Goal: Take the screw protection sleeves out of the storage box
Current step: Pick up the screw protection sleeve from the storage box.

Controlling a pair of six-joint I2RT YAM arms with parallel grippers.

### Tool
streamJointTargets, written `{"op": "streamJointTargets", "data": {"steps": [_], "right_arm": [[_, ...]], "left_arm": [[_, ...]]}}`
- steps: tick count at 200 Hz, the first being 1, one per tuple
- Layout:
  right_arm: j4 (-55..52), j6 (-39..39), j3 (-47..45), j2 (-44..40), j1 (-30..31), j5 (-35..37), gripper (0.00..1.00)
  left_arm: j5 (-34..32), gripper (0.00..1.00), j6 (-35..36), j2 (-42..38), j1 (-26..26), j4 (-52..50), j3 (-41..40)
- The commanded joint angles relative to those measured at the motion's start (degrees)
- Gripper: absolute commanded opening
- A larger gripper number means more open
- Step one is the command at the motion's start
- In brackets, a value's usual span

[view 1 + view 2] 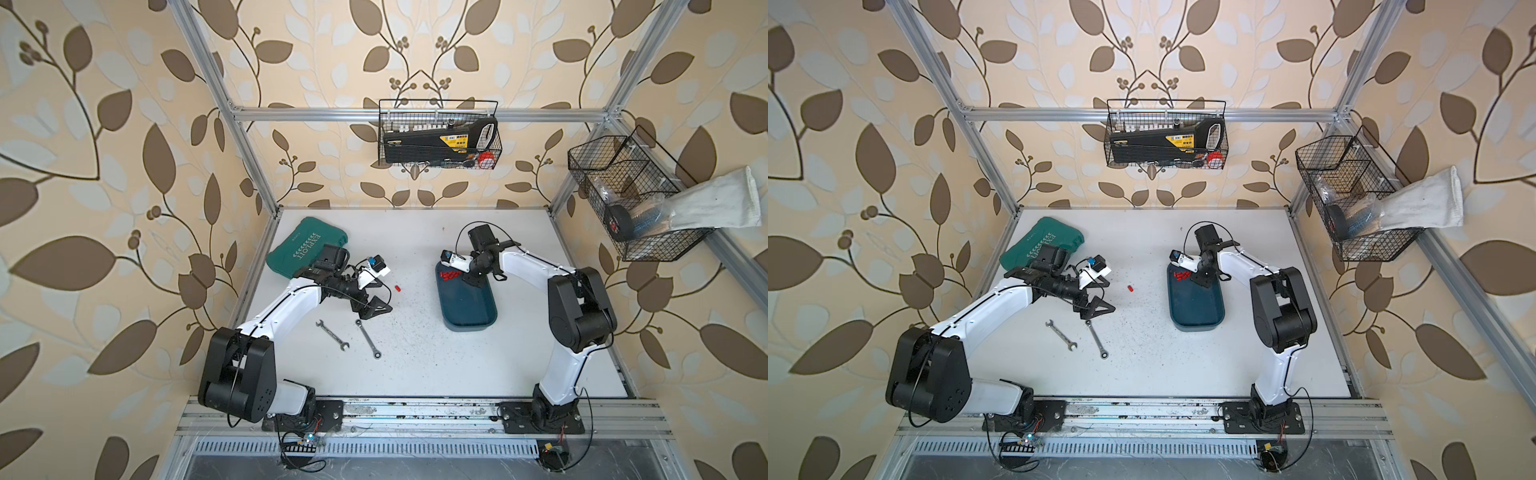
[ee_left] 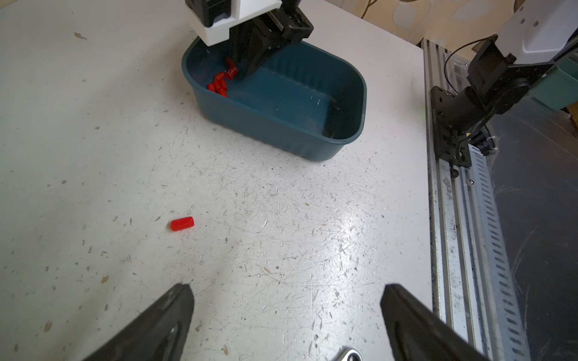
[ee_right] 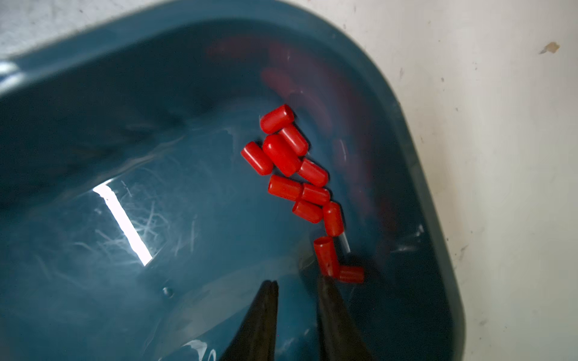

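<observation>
Right gripper [image 3: 296,281] is down inside the storage box [image 1: 469,328], at its far end. In the right wrist view the jaws stand only narrowly apart, and all I see in the gap is bare teal floor, so it's holding nothing. The screw protection sleeves [image 3: 287,156] sit as a loose red pile in the far-left corner of the box, strung out in a crooked line along the wall. The closest one [image 3: 325,259] is touching the tip of one finger [image 3: 323,292] on the outside, with another lying just beside it. The rest of the pile is a bit beyond the fingertips, not between them. In both top views the gripper sits just to the right of the pile.

One loose sleeve [image 1: 397,287] lies on its side on the white table [image 1: 415,365], to the left of the box and well apart from it. The left gripper [image 2: 286,287] hovers over the table with its jaws spread wide and empty. That loose sleeve is out ahead of it, off to one side of the gap, touching neither finger.

Two wrenches [image 1: 331,330] lie on the near side of the left gripper. The green case [image 1: 305,245] is in the far left of the table.
</observation>
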Motion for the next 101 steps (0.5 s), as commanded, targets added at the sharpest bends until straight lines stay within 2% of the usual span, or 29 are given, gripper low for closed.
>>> {"op": "streamJointTargets", "data": {"steps": [1, 72, 101], "right_arm": [[-0.88, -1.20, 2.94, 2.56, -0.01, 1.57, 0.30], [-1.57, -3.35, 4.69, 6.49, -0.02, 3.40, 0.32], [-1.58, -4.25, 3.58, 6.78, -0.05, 4.24, 0.27]], "left_arm": [[0.17, 0.99, 0.82, -2.01, 0.83, -0.92, 1.90], [0.52, 0.99, 1.13, -2.01, 0.84, -0.95, 1.74], [0.52, 0.99, 1.11, -2.04, 0.84, -0.99, 1.83]]}}
